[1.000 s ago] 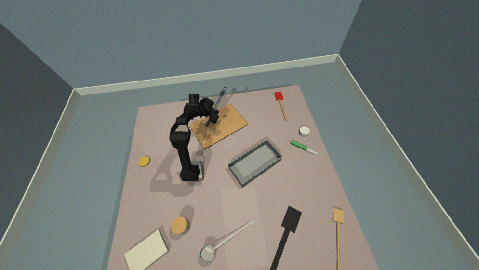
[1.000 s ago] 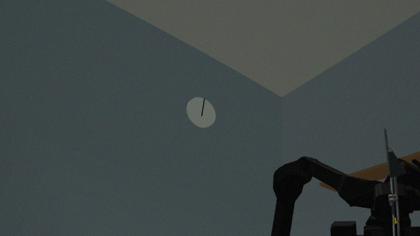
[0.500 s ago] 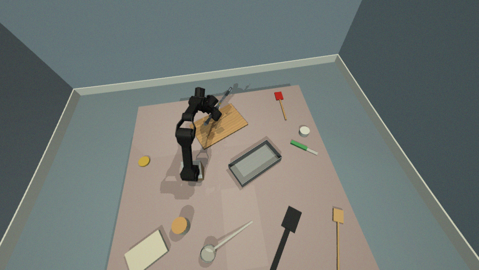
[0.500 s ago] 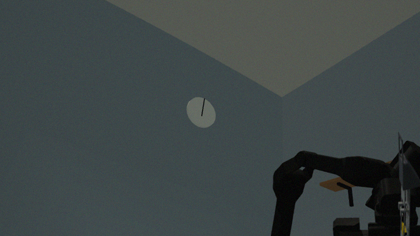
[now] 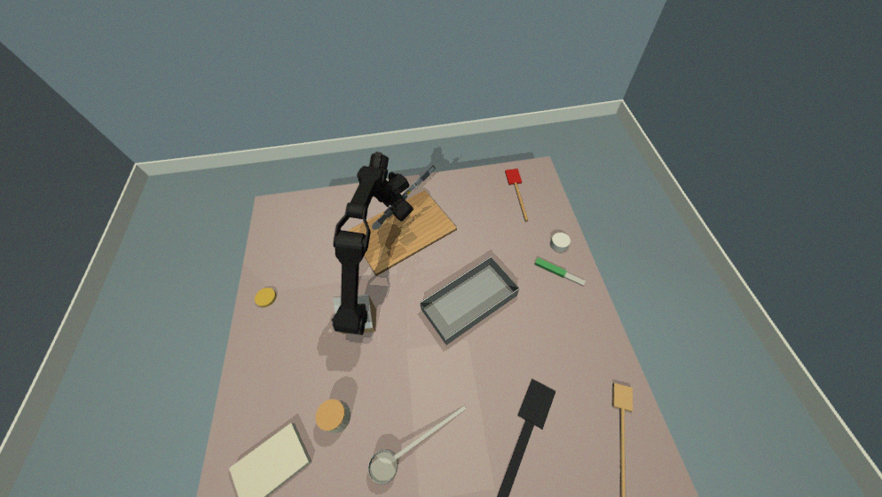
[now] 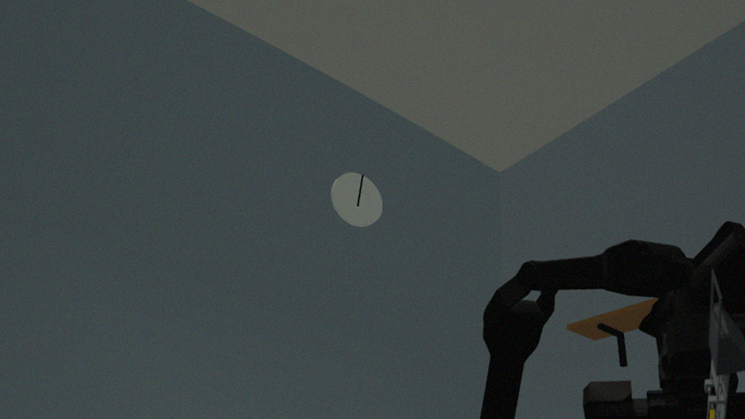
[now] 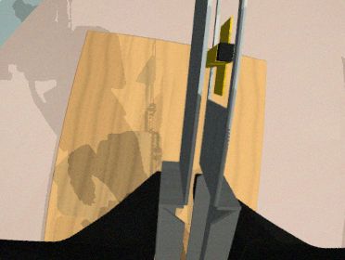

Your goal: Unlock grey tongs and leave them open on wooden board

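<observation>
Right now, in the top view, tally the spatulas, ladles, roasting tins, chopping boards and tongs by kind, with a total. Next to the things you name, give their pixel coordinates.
Spatulas: 3 (red-headed spatula (image 5: 513,177), black spatula (image 5: 536,404), tan spatula (image 5: 622,397))
Ladles: 1 (ladle (image 5: 382,467))
Roasting tins: 1 (roasting tin (image 5: 472,297))
Chopping boards: 1 (wooden board (image 5: 431,228) (image 7: 173,116))
Tongs: 1 (grey tongs (image 5: 422,178) (image 6: 732,351) (image 7: 190,116))
Total: 7

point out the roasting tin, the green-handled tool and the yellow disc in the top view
roasting tin (image 5: 470,334): top view, near wall
green-handled tool (image 5: 549,266): top view, handle
yellow disc (image 5: 264,296): top view, upper face

Kitchen-like spot: wooden board (image 5: 431,229) (image 6: 618,313) (image 7: 139,116), roasting tin (image 5: 467,328), spatulas.
</observation>
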You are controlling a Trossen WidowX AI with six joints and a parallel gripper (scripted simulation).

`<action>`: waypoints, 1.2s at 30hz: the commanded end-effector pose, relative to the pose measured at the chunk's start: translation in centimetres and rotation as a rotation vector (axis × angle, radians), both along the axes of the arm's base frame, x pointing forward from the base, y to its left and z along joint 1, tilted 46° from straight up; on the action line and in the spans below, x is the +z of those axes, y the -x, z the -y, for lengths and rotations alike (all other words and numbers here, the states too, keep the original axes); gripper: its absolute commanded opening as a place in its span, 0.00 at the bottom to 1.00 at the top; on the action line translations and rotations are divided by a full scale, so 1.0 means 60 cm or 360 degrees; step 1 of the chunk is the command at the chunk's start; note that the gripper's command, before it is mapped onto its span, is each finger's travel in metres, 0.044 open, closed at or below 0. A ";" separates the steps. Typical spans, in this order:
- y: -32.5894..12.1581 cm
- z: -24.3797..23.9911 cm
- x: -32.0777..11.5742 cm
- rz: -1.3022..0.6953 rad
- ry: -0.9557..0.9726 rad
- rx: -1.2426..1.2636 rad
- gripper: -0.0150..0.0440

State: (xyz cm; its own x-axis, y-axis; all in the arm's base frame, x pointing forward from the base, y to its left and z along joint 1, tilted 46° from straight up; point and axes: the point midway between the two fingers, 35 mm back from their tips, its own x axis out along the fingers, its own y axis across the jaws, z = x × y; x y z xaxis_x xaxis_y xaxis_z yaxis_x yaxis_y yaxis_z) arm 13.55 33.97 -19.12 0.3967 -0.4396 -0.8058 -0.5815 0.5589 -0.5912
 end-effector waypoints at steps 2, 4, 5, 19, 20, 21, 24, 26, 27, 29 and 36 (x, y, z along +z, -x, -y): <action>-0.003 -0.005 0.008 -0.0066 0.0044 -0.0096 0.00; -0.003 -0.003 0.011 -0.0094 0.0073 -0.0133 0.00; -0.004 -0.003 0.013 -0.0107 0.0087 -0.0152 0.00; -0.006 0.012 0.044 -0.0285 0.0285 -0.0418 0.00; -0.006 0.013 0.047 -0.0296 0.0298 -0.0437 0.00; -0.006 0.014 0.050 -0.0308 0.0311 -0.0456 0.00; -0.007 0.017 0.058 -0.0339 0.0349 -0.0510 0.00; -0.007 0.018 0.060 -0.0346 0.0357 -0.0522 0.00; -0.007 0.018 0.060 -0.0346 0.0357 -0.0522 0.00; -0.007 0.018 0.060 -0.0346 0.0357 -0.0522 0.00; -0.007 0.020 0.056 -0.0346 0.0357 -0.0522 0.00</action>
State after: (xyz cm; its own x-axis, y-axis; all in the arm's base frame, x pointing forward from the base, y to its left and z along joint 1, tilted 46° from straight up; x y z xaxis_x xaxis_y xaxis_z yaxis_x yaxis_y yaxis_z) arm 13.95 32.62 -15.66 0.0435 -0.6928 -0.7198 -0.5248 0.5972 -0.6065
